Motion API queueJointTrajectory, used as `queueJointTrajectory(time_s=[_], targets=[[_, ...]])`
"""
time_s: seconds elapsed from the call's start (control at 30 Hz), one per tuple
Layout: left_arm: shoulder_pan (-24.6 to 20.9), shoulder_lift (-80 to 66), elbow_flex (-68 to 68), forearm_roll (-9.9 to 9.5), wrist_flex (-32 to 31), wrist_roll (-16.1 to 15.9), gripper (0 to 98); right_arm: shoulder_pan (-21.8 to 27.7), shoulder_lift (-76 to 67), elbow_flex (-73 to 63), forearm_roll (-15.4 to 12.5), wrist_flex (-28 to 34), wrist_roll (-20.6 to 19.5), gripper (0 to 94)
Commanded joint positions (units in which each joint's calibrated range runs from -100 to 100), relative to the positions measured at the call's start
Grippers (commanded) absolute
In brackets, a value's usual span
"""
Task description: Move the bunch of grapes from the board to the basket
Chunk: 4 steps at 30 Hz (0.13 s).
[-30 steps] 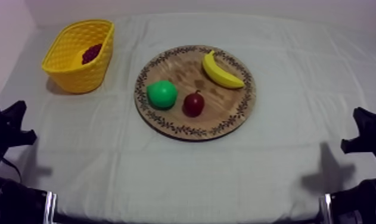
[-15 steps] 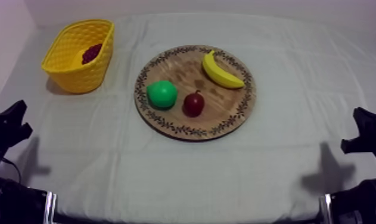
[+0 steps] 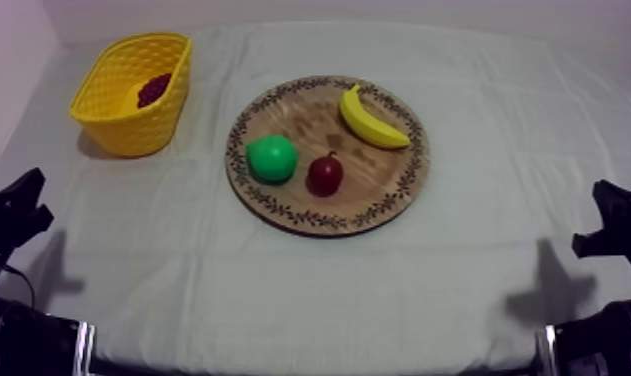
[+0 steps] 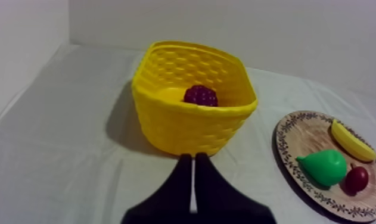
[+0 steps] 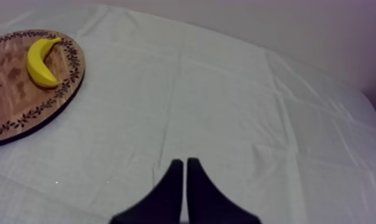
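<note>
Grapes lie inside the yellow basket, down at the bottom, dark purple-red against the yellow. The basket stands on the worktop, near the far left corner, a little apart from the wooden board. On the board are a banana at the far side, a green pear at the left, and a small red fruit just beside the pear. The left pincer is high over the worktop and points at the basket. Its two black fingers are pressed together and hold nothing. The right pincer is well above a bare part of the worktop at the other side, apart from the board. Its fingers are pressed together too, with nothing in them.
</note>
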Motion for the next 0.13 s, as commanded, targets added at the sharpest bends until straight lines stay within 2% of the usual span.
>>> queueJointTrajectory(time_s=[0.0,0.1], targets=[[-0.03,0.00,0.02,-0.02,0.04,0.01,0.0,0.01,-0.02,-0.01,0.01,-0.06,0.01,0.5],[-0.05,0.00,0.02,-0.02,0.04,0.01,0.0,0.01,-0.02,-0.01,0.01,-0.06,0.01,0.5]])
